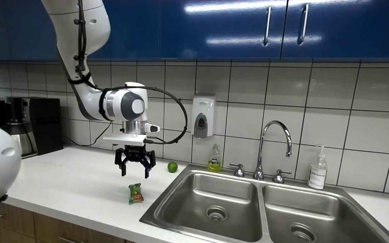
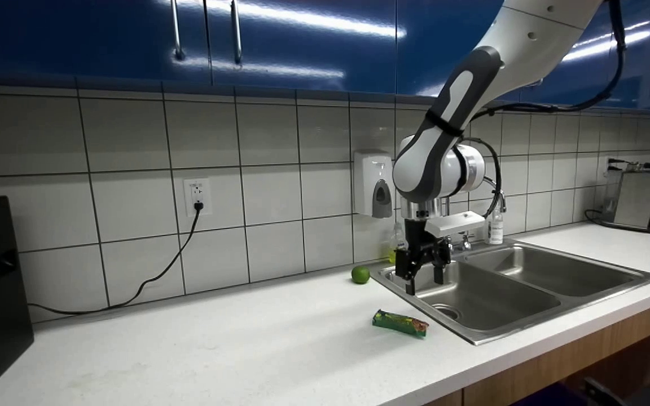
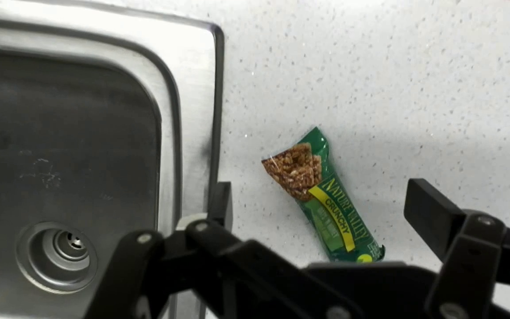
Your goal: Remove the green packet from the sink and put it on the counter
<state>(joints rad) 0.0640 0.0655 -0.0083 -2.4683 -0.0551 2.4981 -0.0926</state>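
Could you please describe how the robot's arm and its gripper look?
The arm is white and rounded, with dark grey panels and a silver collar. A black cable runs along it, held by black straps. The gripper is black, with two angular, jointed fingers.
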